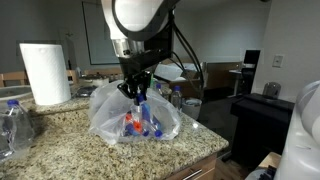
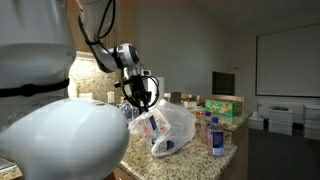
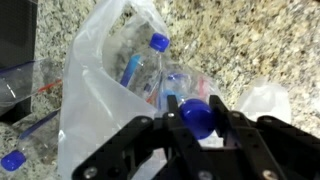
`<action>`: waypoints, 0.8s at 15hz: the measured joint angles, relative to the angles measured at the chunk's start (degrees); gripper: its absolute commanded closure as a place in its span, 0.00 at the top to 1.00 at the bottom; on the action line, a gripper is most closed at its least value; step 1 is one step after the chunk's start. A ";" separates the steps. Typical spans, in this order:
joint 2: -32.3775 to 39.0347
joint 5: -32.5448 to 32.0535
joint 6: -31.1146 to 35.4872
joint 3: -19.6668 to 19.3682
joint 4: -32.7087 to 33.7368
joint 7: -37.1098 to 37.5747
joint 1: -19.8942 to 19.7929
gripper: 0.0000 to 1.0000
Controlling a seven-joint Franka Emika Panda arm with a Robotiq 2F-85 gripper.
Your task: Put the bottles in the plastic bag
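Observation:
In the wrist view my gripper point(image 3: 197, 110) is shut on the blue cap of a small clear bottle point(image 3: 196, 122), which hangs inside the plastic bag point(image 3: 95, 95). Inside the bag lies another bottle point(image 3: 150, 58) with a blue cap, beside labelled ones. In both exterior views the gripper point(image 1: 138, 92) point(image 2: 140, 100) stands just above the crinkly whitish bag point(image 1: 110, 105) point(image 2: 175, 125) on the granite counter. Red and blue labels show through the film point(image 1: 132, 124).
A white paper towel roll point(image 1: 45, 72) stands at the counter's back. A clear bottle point(image 1: 12, 125) stands outside the bag, near the edge. More bottles point(image 2: 215, 135) and a green box point(image 2: 225, 105) stand beyond the bag. The counter edge point(image 1: 190, 160) is close.

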 measured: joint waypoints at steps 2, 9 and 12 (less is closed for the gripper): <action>0.03 -6.62 5.22 0.67 -1.94 5.05 -0.20 0.11; 1.21 -38.49 15.17 2.11 -6.68 28.89 -3.19 0.11; 3.02 -48.91 15.15 1.13 -7.28 36.43 -3.27 0.11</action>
